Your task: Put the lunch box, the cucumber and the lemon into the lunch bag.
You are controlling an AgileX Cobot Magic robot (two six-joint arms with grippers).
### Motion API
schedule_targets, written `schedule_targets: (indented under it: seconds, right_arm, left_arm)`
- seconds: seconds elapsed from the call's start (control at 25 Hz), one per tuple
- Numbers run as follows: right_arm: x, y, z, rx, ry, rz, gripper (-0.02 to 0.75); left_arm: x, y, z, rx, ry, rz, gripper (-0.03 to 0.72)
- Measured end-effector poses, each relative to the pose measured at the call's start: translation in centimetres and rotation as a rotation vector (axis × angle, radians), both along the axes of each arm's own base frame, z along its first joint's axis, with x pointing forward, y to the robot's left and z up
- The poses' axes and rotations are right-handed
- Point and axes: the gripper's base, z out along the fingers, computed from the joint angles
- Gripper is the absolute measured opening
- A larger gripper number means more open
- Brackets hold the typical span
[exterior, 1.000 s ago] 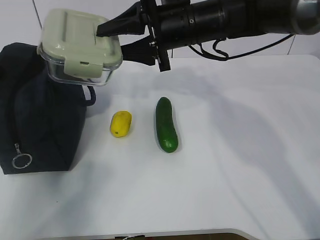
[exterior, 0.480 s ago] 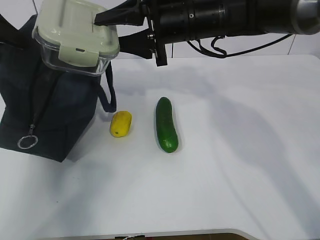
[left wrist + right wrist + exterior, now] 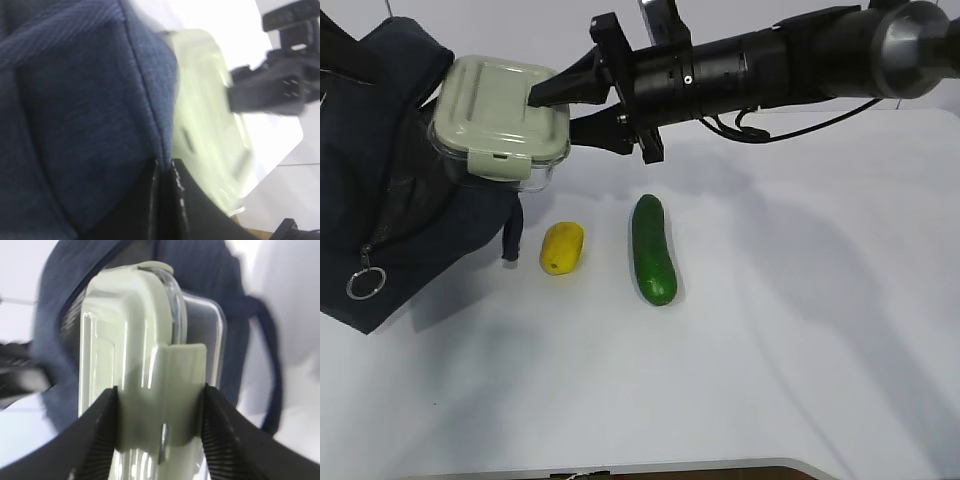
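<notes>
- Lunch box (image 3: 500, 118): clamped in our right jaws (image 3: 555, 105), at the lunch bag (image 3: 390, 180) mouth.
- Left jaws (image 3: 165, 200): clenched on bag fabric.
- Next: we lower it inside, then release.

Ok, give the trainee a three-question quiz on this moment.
1. True or false: the lunch box is already lying on the table.
2. Which gripper is clamped on the lunch box?
A. the right gripper
B. the left gripper
C. neither
3. Fill in: on the table, the lemon lies between the lunch bag and the ____.

Key:
1. False. It is held in the air at the bag's top.
2. A. Its fingers press the box's sides, while the left gripper pinches the bag's fabric.
3. Cucumber.
</notes>
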Motion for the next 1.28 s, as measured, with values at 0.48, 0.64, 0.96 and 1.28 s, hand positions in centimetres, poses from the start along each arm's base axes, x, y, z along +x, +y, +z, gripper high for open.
schedule_targets:
  seconds: [0.48,0.64,0.96,1.28]
  right_arm:
    - [0.0,2.8,-3.3,-0.047,0.020,-0.022,0.377]
    - [-0.6,4.1,-3.1,-0.023,0.019,-0.005,0.377]
    - [-0.4,5.1,-3.2,-0.048,-0.061,-0.055,0.377]
    - [0.0,6.6,-5.4,-0.035,-0.062,-0.077,0.377]
  left_arm:
    - [0.0,-0.6,-0.1,0.007,-0.002,-0.026,-0.013]
    - [0.4,-1.4,-1.0,0.005,0.023,-0.053,-0.013]
    - [1.2,-1.6,-2.0,0.004,0.039,-0.046,-0.013]
    - [2.1,-1.5,-3.3,0.009,0.050,-0.054,-0.013]
